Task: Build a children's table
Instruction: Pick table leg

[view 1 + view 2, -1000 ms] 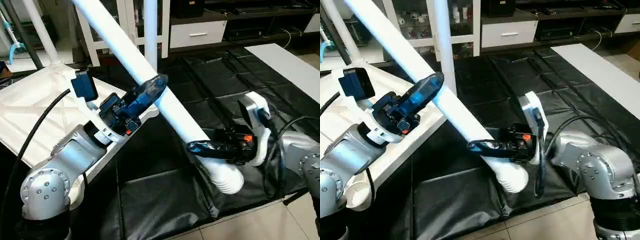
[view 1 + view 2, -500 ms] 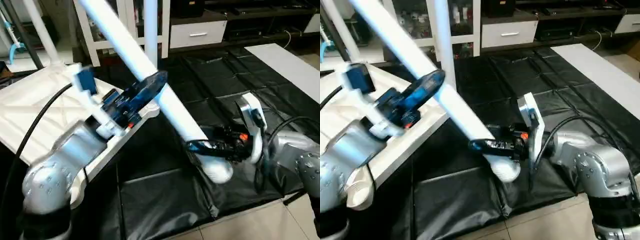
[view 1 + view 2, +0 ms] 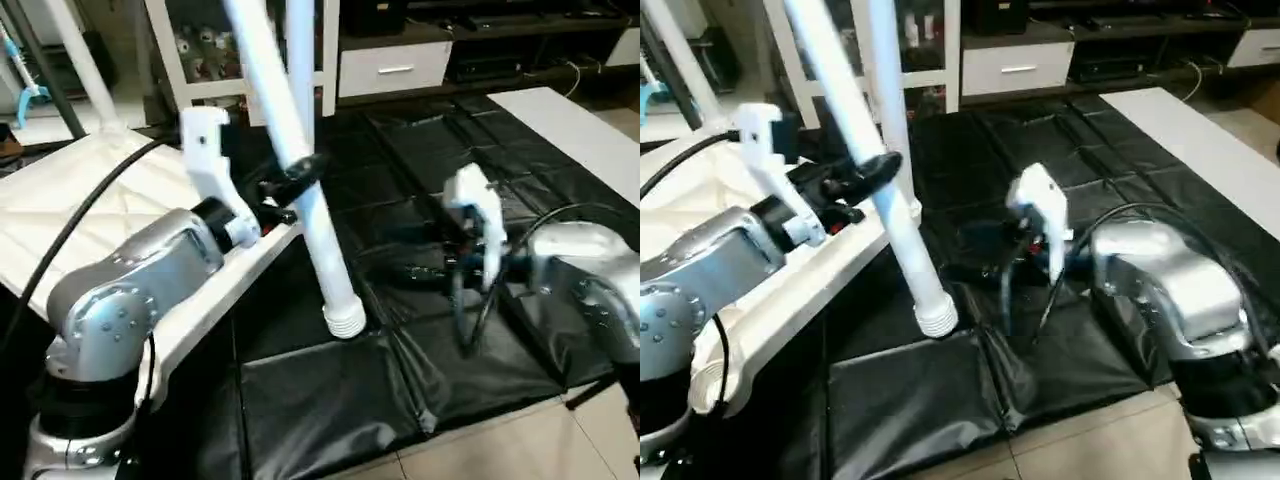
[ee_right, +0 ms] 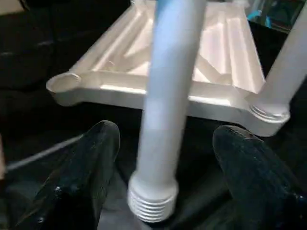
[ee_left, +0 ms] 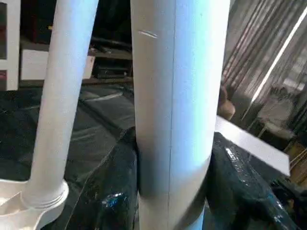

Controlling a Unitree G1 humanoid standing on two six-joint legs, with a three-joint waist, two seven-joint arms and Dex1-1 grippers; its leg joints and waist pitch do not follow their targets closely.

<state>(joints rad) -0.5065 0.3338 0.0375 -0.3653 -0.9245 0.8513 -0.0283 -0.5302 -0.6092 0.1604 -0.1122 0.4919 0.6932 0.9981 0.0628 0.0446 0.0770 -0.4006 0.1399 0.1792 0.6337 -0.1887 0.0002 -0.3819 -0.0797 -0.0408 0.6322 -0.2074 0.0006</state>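
the empty socket at the near corner of the top is the target. the leg hangs steeply, threaded end low over the mat. left gripper is clamped on its shaft; right gripper stands apart, off it. swing the end left over the socket, seat, twist. farther off, legs stand fitted.

Even, fairly bright indoor light; the crinkled black plastic floor sheet shows soft glare. The long white tube leg looks motion-blurred, perhaps also defocused.
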